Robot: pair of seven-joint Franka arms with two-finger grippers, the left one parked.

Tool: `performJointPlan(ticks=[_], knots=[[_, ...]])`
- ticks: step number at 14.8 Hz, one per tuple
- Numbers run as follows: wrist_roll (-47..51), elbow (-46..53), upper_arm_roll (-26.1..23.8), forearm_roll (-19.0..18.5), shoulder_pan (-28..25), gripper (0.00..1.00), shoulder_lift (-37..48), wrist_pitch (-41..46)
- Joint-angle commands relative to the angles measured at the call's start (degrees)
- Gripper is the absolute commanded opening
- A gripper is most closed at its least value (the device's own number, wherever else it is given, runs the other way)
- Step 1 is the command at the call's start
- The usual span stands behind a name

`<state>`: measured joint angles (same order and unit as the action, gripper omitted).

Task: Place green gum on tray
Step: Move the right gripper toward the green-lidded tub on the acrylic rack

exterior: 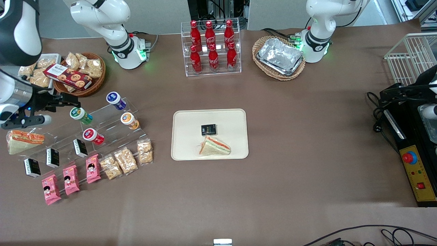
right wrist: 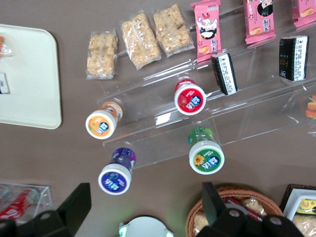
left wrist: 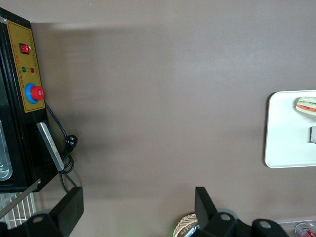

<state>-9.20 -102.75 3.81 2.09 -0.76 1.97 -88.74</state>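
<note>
Gripper [exterior: 70, 100], as I read it from the front view, hangs over the working arm's end of the table, just beside the green gum [exterior: 81, 115] and not touching it; my wrist camera shows its two fingers [right wrist: 74, 205] spread apart with nothing between them. Green gum [right wrist: 205, 150] lies on a step of the clear stepped rack [exterior: 102, 128], its white cap with the round green label facing up. Red bottle [exterior: 93, 136] rests on the next step nearer the front camera, orange bottle [exterior: 129, 120] lies beside it toward the tray, and blue bottle [exterior: 116, 100] sits on the highest step. Black packets [exterior: 53, 157] stand along the lower steps, with pink packs [exterior: 71, 179] and cereal bars [exterior: 125, 159] in front of the rack. Tray [exterior: 184, 119], cream and rounded, lies at mid-table, well apart from the green gum; I see a small black packet [exterior: 208, 129] and a wrapped sandwich [exterior: 214, 147] on it.
</note>
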Motion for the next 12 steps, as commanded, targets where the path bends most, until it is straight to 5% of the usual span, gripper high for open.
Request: performJointPlan(ticks=[1,12], knots=[[-5.7,-15.1,1.0,-1.7,0.7,1.00,10.1,-10.0],[-14.1,-31.4,6.6,-2.4,2.3,1.00,12.3,-29.0]])
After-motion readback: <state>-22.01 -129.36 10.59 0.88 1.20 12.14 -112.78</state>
